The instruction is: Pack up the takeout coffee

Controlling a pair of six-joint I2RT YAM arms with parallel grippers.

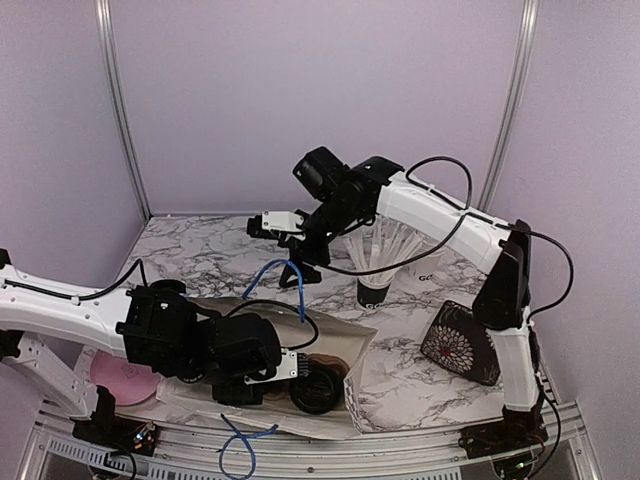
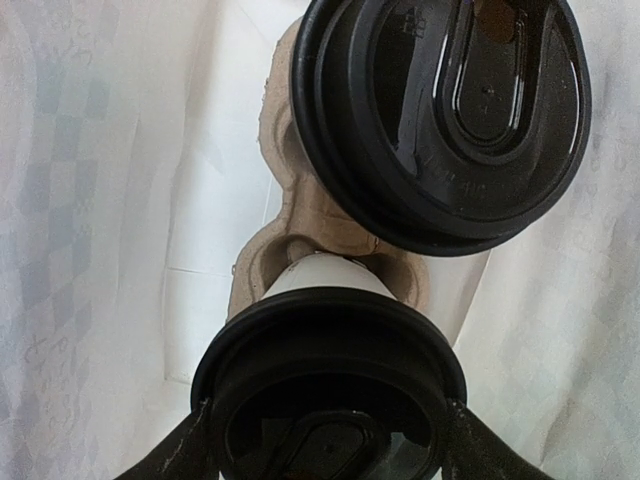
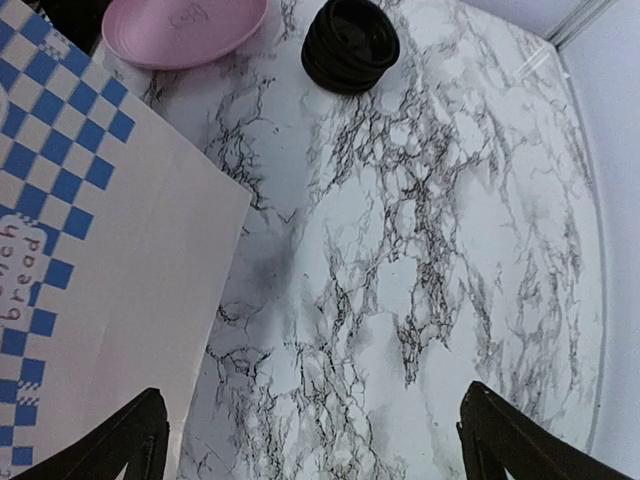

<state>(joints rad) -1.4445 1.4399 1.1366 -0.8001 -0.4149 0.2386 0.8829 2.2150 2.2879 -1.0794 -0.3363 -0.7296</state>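
In the left wrist view, two takeout coffee cups with black lids stand in a brown pulp carrier [image 2: 262, 262] inside a white paper bag [image 2: 120, 200]. The near cup [image 2: 322, 278] has its lid between my left gripper's [image 2: 328, 432] fingers [image 2: 188, 448], which press on the lid's two sides. The far cup's lid [image 2: 445, 110] fills the upper right. From above, the far cup's lid [image 1: 318, 386] shows at the mouth of the bag [image 1: 330, 330] standing on the table. My right gripper [image 1: 300, 268] hangs open high over the marble, holding nothing.
A black cup of white straws [image 1: 375, 288] stands mid-table, with a dark patterned pad [image 1: 460, 343] to its right. A pink plate [image 3: 185, 25] and a stack of black rings [image 3: 350, 42] lie beyond the blue-checked bag [image 3: 80, 250]. A blue cord handle loops above the bag.
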